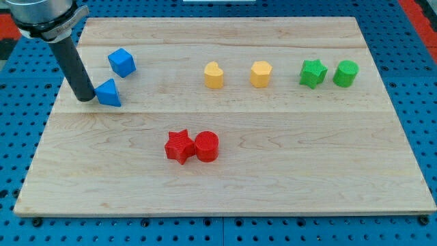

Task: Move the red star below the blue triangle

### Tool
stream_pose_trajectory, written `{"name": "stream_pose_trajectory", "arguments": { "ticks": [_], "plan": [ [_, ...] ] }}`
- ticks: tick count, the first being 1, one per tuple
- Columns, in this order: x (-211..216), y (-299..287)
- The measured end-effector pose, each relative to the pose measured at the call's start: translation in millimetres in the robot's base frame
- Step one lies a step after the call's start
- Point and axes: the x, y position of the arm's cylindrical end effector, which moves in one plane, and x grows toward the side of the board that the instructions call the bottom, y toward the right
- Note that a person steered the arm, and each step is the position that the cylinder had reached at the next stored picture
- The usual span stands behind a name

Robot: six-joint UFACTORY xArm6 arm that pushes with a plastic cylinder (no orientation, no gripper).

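While my tip touches blue triangle, red star abuts red cylinder

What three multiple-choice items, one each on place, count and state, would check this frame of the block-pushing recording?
1. Where is my tip?
A. Just to the view's left of the blue triangle
B. Between the two yellow blocks
C. Beside the green star

2. How many red blocks are on the board?
A. One
B. Two
C. Three

3. How do the red star and the red cylinder stand?
A. Stacked
B. At opposite edges
C. Side by side, touching or nearly so

Answers:
1 A: the rod's lower end sits right against the triangle's left side.
2 B: only the star and the cylinder are red.
3 C: they sit together at the board's lower middle, the star on the view's left.
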Motion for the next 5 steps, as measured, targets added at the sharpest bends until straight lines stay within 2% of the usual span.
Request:
{"name": "stream_pose_trajectory", "arguments": {
  "ticks": [1,2,3,4,5],
  "plan": [
    [3.5,18.6],
    [30.7,3.5],
    [99.5,35.3],
    [169.7,97.0],
    [199.8,198.2]
  ]
}}
